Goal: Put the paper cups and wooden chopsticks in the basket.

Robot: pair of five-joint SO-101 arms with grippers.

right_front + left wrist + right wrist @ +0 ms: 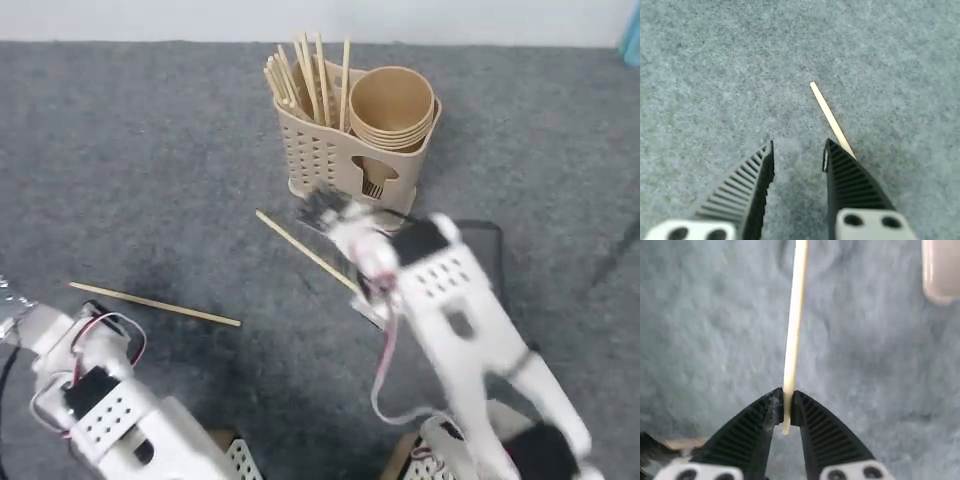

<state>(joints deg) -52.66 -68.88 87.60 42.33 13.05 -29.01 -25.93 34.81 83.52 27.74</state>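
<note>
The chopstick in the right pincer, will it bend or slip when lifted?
The chopstick looks thin, straight wood, so probably stiff and light. The right pincer holds it near one end, so it may pivot downward. Being narrow, it could slip.

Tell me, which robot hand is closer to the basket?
Right. The right hand sits just in front of the basket, pinching a chopstick. The left hand is far off, open beside a loose chopstick.

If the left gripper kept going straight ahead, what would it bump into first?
Probably the grey carpet ahead of the open left gripper. A chopstick lies just off to one side, so it might brush that.
</note>
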